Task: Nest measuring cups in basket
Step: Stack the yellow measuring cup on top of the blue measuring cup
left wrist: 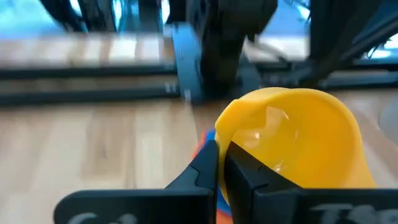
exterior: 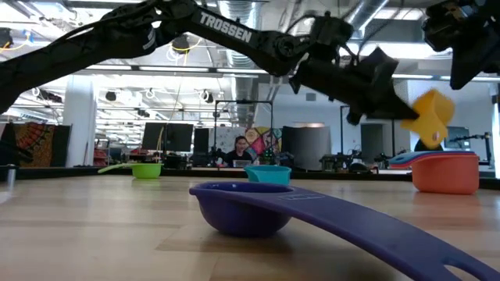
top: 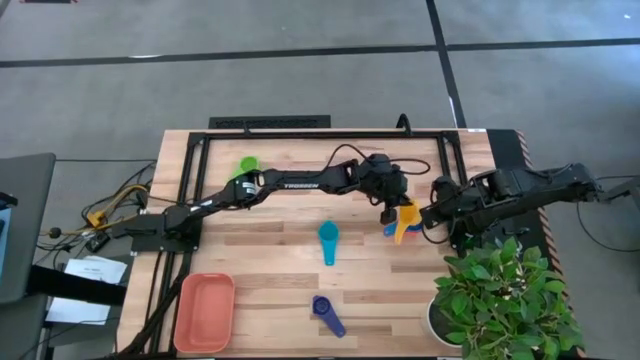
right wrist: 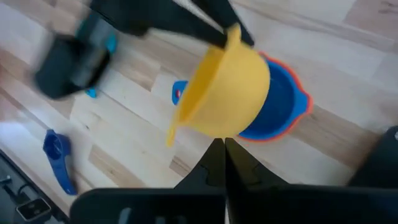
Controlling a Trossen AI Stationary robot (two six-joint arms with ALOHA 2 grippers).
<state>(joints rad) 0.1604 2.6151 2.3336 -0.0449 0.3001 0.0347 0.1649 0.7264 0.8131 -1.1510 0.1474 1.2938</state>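
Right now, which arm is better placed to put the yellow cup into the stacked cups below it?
Left. The left gripper holds the yellow cup in the air directly above the blue cup, which sits in the coral cup. The right gripper is beside them, shut, holding nothing.

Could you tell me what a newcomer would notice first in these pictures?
Probably the yellow cup, held in the air by the left pincer just above a blue cup nested in a coral one on the table's right side. Next, the salmon basket at the near-left corner.
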